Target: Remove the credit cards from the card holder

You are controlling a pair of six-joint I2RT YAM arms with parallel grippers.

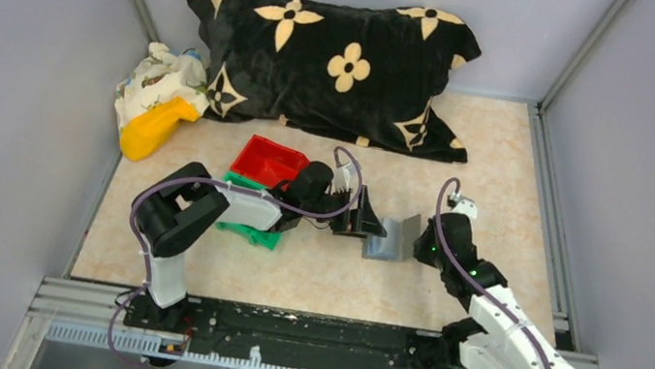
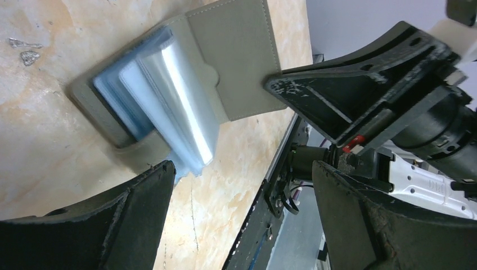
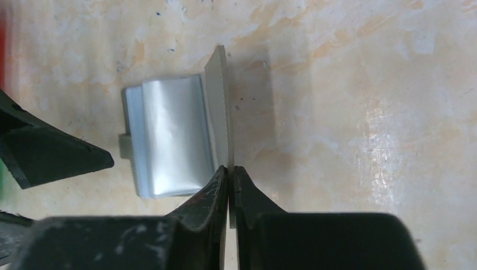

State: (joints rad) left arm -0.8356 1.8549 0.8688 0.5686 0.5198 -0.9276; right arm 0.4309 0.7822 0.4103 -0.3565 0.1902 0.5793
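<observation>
The card holder [image 3: 169, 140] is laid open, its cover [image 2: 236, 56] pinched upright by the closed right pincer [image 3: 230, 171], sleeves [image 2: 169, 107] just beside its tips; the left pincer [image 2: 242, 169] is spread wide, empty, facing them. So little edge is gripped that the cover may be lost if tugged

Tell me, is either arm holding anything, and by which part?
The right fingers pinch the card holder by the edge of its raised cover; the open left fingers hold nothing.
</observation>
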